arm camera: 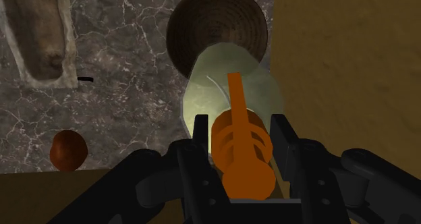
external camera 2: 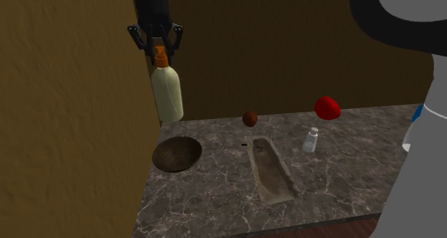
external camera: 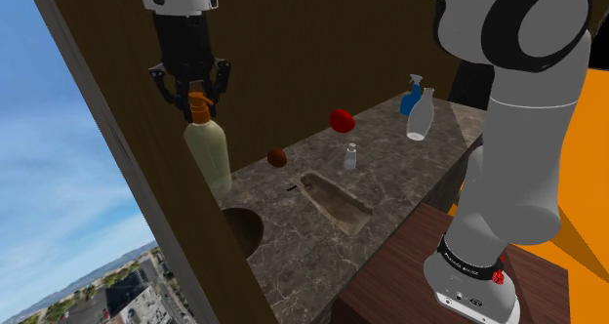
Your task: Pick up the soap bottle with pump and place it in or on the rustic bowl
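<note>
Near the counter's [external camera 2: 344, 186] left edge, hard by the wall [external camera 2: 71, 93], the bowl [external camera 2: 176, 154] sits below the bottle [external camera 2: 167, 93], which hangs upright and clear of the counter, its orange pump [external camera 2: 162, 57] pinched between the fingers of the gripper [external camera 2: 161, 53]. From the wrist view its base seems over the bowl's rim rather than its middle, so I would centre it first, then lower slowly, minding the wall.
</note>
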### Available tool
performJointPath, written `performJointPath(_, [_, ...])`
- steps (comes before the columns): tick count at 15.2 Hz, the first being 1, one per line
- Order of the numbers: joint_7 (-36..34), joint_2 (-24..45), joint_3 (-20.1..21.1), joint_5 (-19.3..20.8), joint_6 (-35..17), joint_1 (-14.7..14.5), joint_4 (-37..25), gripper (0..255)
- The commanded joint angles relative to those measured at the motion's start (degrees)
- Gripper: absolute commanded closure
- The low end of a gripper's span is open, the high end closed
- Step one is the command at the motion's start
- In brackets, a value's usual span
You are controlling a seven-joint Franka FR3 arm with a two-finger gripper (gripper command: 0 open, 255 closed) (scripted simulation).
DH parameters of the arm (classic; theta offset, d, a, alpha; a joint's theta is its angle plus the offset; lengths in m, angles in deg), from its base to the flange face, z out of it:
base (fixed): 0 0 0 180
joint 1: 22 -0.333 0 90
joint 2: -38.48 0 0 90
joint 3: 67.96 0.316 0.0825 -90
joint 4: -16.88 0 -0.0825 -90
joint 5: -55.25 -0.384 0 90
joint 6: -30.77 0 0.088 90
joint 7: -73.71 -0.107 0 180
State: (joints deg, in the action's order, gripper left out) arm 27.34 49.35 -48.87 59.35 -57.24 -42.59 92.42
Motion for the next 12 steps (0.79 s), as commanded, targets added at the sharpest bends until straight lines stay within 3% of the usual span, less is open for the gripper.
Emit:
performJointPath(1, [-0.1,-0.8,0.0,-0.3,-1.7,0.1,2.5,255])
performJointPath(12, [0.2,-3.0,-0.2,-1.0,-11.1,0.8,13.9,255])
